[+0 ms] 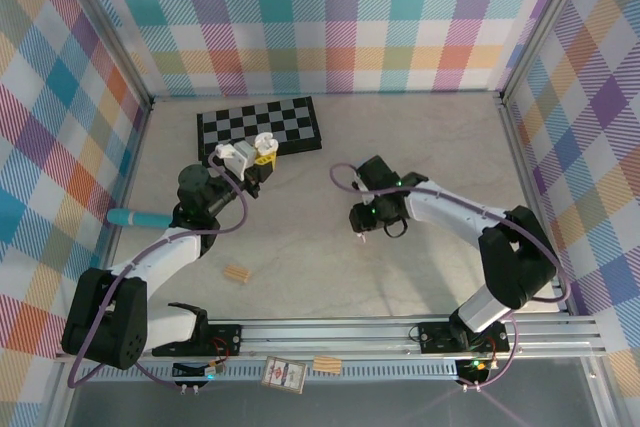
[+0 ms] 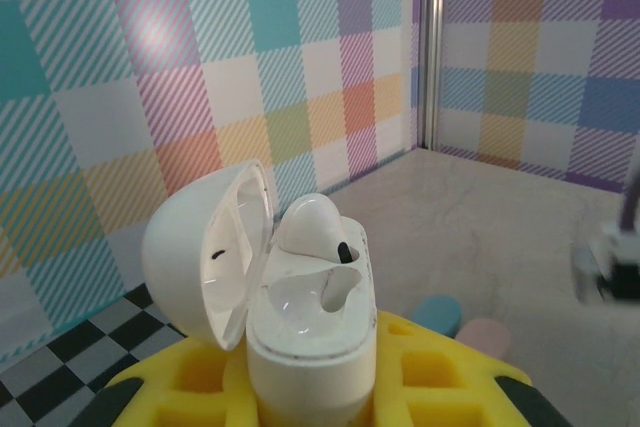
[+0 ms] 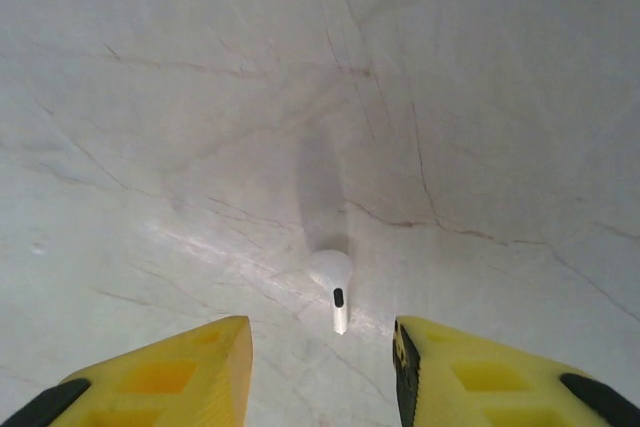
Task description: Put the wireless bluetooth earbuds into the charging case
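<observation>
My left gripper (image 2: 310, 382) is shut on the white charging case (image 2: 305, 347), held upright between its yellow fingers (image 2: 445, 372), with the lid (image 2: 200, 252) swung open to the left. One white earbud (image 2: 312, 227) sits in the far slot; the near slot is empty. From above, the case (image 1: 238, 155) is raised near the chessboard. A second white earbud (image 3: 333, 285) lies on the marble table, stem toward the camera, just ahead of my right gripper (image 3: 322, 367). That gripper is open, its yellow fingers on either side of the earbud and not touching it. The right gripper (image 1: 362, 229) points down at mid-table.
A black-and-white chessboard (image 1: 260, 127) lies at the back. A teal handle (image 1: 140, 217) lies by the left wall and a tan wooden block (image 1: 237, 274) in front of the left arm. A blue (image 2: 432, 312) and a pink (image 2: 485, 335) rounded thing lie beyond the left fingers.
</observation>
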You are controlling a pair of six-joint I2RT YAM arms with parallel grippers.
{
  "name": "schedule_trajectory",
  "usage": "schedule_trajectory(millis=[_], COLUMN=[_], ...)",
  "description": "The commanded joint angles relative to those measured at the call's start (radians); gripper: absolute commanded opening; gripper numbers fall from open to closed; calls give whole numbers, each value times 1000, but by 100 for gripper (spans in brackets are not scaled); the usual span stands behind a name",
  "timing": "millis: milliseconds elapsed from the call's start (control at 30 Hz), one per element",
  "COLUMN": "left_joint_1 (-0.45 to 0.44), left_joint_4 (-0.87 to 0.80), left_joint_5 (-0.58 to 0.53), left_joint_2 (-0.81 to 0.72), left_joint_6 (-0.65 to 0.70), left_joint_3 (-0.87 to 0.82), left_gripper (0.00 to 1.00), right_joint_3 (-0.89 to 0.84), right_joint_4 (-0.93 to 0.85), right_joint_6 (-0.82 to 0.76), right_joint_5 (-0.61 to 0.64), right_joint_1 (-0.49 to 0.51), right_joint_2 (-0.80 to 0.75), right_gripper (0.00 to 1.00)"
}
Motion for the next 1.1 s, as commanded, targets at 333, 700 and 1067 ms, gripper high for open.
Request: schedule_trajectory(millis=[333,700,1067], left_joint_1=[-6,-4,-4], left_joint_4=[78,101,97], left_joint_5=[67,121,130], left_joint_2=[-18,19,33], left_joint_6=[87,100,106], left_joint_3=[-50,-56,-55], left_gripper=[13,13,13], right_joint_3=[389,447,503], right_joint_4=[-541,-534,-556], right_joint_6=[-89,-126,-144], right_joint_5=[-82,-92,-87], right_joint_1=[-17,-12,-10], right_joint_2=[298,456,546], right_gripper=[44,41,38])
